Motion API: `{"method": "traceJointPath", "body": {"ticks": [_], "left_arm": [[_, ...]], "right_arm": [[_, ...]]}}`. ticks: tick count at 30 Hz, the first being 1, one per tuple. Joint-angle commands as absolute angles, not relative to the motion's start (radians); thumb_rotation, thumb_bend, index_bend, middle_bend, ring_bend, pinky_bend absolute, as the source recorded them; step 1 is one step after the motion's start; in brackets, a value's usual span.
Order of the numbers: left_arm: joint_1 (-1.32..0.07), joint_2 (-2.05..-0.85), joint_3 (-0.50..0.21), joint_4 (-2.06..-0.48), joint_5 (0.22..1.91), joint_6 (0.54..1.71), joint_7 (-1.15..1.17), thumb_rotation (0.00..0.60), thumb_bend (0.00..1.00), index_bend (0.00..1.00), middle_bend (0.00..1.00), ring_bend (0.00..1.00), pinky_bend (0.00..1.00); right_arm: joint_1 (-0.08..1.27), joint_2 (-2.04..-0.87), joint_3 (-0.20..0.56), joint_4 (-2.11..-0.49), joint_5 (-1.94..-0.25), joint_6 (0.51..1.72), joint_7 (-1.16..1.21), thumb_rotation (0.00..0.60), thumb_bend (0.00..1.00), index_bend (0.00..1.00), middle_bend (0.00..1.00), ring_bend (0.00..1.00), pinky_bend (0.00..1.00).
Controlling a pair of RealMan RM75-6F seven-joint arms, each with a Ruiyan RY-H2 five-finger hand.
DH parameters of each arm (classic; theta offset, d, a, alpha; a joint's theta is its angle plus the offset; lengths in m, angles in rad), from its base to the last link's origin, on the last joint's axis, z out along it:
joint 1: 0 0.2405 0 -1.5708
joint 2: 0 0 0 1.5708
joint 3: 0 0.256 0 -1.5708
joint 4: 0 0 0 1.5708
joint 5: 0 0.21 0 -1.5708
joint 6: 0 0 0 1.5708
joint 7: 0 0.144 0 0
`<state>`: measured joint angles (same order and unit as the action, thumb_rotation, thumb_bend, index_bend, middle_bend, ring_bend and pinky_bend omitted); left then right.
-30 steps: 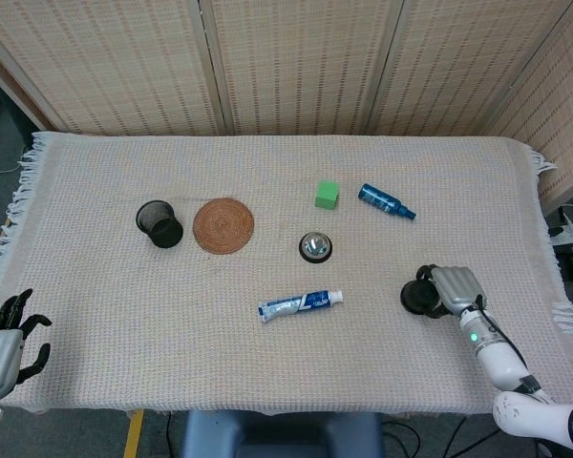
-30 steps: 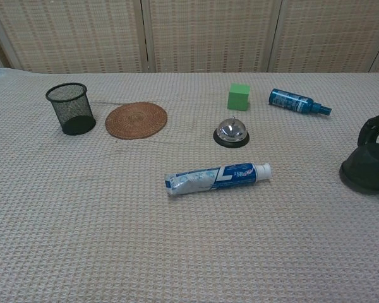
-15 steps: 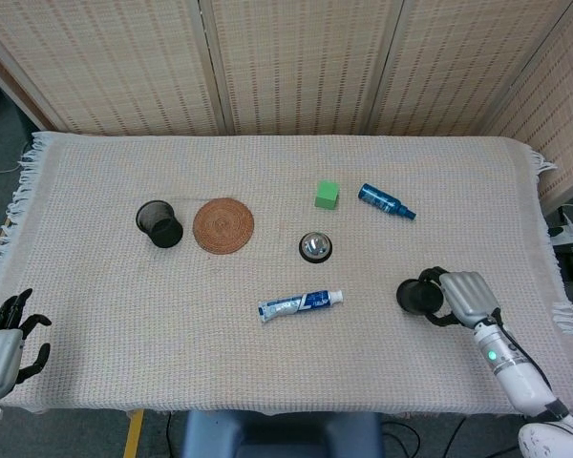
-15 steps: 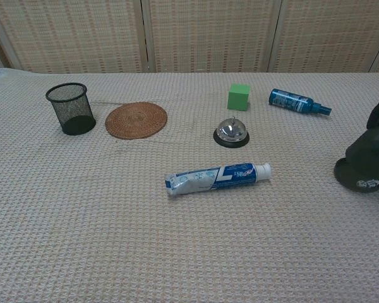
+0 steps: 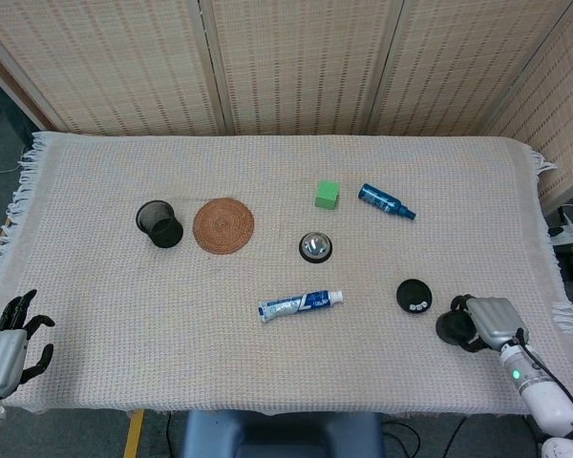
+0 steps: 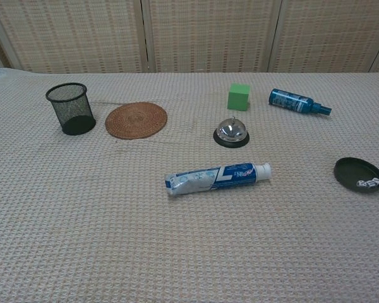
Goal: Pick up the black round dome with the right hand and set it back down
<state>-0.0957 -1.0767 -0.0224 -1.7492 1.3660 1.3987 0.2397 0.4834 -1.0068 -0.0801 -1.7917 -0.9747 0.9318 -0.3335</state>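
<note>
A shallow black dish lies flat on the cloth at the right, small white dice in it; the chest view shows the dish (image 6: 359, 174) near the right edge. My right hand (image 5: 479, 322) hovers by the table's front right edge, to the right of the dish and apart from it, dark fingers loosely bent and holding the black round dome. It is outside the chest view. My left hand (image 5: 5, 339) sits at the front left corner, fingers spread and empty.
A toothpaste tube (image 5: 300, 303) lies left of the dish. A silver call bell (image 5: 315, 247), a green cube (image 5: 327, 195) and a blue spray bottle (image 5: 386, 201) stand further back. A woven coaster (image 5: 223, 225) and a black mesh cup (image 5: 159, 223) sit at the left.
My right hand lifted the dome off the dish and carried it toward the front right edge. The dish now lies alone on the cloth. The left hand barely moved.
</note>
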Motion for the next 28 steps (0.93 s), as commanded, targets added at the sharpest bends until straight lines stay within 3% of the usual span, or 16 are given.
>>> {"method": "traceJointPath", "body": {"ticks": [1,4,6,8,14,20,28], "left_arm": [[-0.095,-1.076,-0.023,-1.749,1.366,1.400,0.238,0.600,0.42,0.38,0.00,0.00,0.39],[-0.095,-1.075,-0.023,-1.749,1.366,1.401,0.235,0.600,0.42,0.38,0.00,0.00,0.39],[-0.095,-1.075,-0.023,-1.748,1.367,1.401,0.234,0.600,0.42,0.38,0.00,0.00,0.39],[-0.095,-1.075,-0.023,-1.748,1.367,1.402,0.233,0.600,0.42,0.38,0.00,0.00,0.39],[-0.095,-1.074,-0.024,-1.747,1.365,1.402,0.235,0.600,0.42,0.38,0.00,0.00,0.39],[-0.092,-1.074,-0.025,-1.748,1.368,1.411,0.234,0.600,0.42,0.38,0.00,0.00,0.39],[-0.096,-1.081,-0.026,-1.746,1.362,1.404,0.247,0.600,0.42,0.38,0.00,0.00,0.39]], "right_arm": [[0.501,-1.003,-0.087,-1.775,-0.957,0.883,-0.345,0.600,0.20,0.27,0.27,0.18,0.43],[0.501,-0.982,-0.090,-1.789,-0.975,0.868,-0.333,0.600,0.20,0.09,0.10,0.02,0.18],[0.494,-0.964,-0.091,-1.807,-1.001,0.870,-0.313,0.600,0.20,0.01,0.03,0.00,0.07],[0.475,-0.940,-0.090,-1.829,-1.049,0.893,-0.280,0.600,0.19,0.00,0.00,0.00,0.01],[0.359,-0.921,-0.079,-1.847,-1.200,1.093,-0.174,0.600,0.19,0.00,0.00,0.00,0.00],[0.232,-1.021,-0.043,-1.762,-1.276,1.357,-0.170,0.600,0.19,0.00,0.00,0.00,0.00],[0.189,-1.108,0.001,-1.692,-1.295,1.454,-0.219,0.600,0.19,0.00,0.00,0.00,0.01]]}}
